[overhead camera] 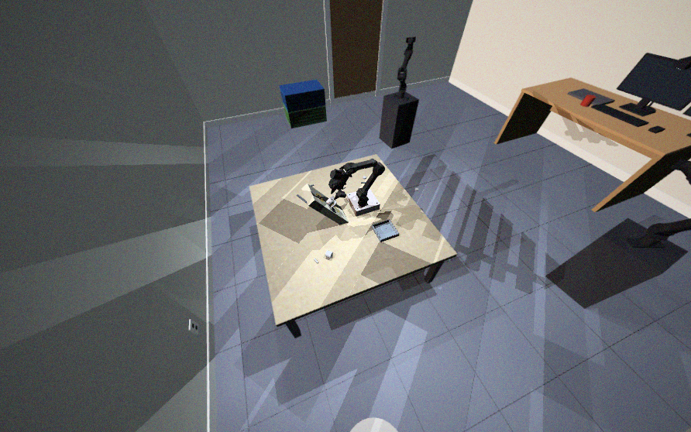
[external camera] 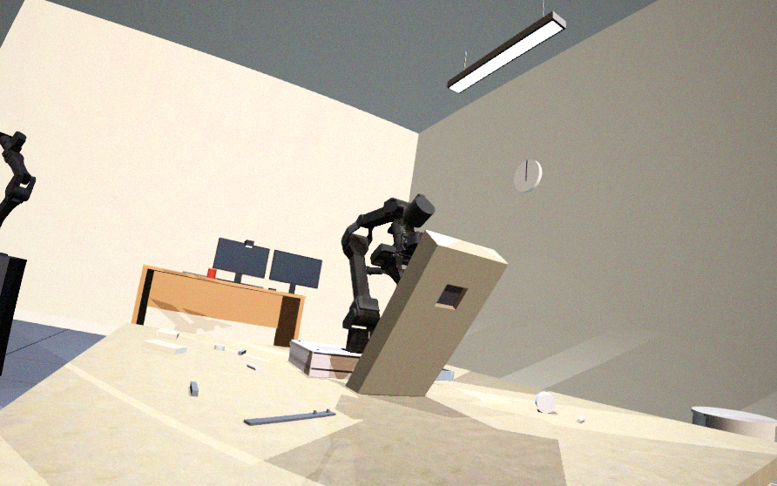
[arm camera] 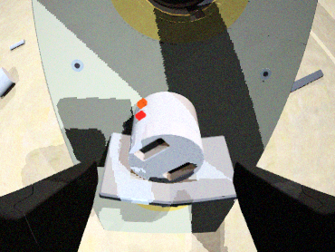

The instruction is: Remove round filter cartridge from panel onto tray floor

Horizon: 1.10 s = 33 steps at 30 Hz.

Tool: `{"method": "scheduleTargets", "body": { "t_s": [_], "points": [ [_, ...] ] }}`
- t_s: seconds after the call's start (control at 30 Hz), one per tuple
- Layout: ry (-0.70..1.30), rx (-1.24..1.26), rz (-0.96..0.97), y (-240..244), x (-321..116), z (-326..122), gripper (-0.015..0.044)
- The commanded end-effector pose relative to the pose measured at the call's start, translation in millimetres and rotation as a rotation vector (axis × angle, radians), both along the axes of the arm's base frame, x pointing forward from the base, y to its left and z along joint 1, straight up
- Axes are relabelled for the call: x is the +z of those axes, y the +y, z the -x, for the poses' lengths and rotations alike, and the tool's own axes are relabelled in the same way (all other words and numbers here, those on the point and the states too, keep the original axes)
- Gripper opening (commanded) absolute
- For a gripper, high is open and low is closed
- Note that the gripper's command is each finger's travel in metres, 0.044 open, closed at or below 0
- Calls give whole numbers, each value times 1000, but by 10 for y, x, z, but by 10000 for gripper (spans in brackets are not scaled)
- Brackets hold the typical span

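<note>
The white round cartridge (arm camera: 167, 113) (overhead camera: 330, 202) is out of the panel's round opening. It stands in a light square holder (arm camera: 219, 150) low on the panel (arm camera: 90, 83) (external camera: 429, 338), its two-slotted face toward the wrist camera and two orange-red marks on its side. My gripper (arm camera: 167, 172) is open, with one finger on each side of the cartridge and holder and gaps to the cartridge. Whether the fingertips touch the holder I cannot tell. The yellow-ringed opening (arm camera: 186, 5) is at the top of the wrist view. The blue-grey tray (overhead camera: 385, 231) lies beside the robot base, with nothing visible in it.
The leaning panel hides the fingers in the exterior view. A dark flat bar (external camera: 289, 418) (arm camera: 308, 80) lies behind the panel. A small white cylinder (overhead camera: 328, 255) (external camera: 545, 401) and a tiny piece (external camera: 581, 420) lie on the table. Several small blocks lie on the panel's other side.
</note>
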<state>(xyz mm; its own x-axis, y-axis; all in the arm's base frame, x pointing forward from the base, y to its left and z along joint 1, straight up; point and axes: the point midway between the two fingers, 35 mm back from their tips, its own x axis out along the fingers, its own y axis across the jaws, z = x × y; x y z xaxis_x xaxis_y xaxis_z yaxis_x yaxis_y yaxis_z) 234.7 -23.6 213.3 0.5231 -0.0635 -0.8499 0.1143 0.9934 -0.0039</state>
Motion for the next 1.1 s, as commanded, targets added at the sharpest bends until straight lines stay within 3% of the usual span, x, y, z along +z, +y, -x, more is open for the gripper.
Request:
{"method": "scheduleTargets", "body": {
  "t_s": [0.0, 1.07],
  "points": [
    [16, -10, -1, -12, -102, -16, 305],
    [14, -10, 0, -38, -441, -209, 305]
  ]
}}
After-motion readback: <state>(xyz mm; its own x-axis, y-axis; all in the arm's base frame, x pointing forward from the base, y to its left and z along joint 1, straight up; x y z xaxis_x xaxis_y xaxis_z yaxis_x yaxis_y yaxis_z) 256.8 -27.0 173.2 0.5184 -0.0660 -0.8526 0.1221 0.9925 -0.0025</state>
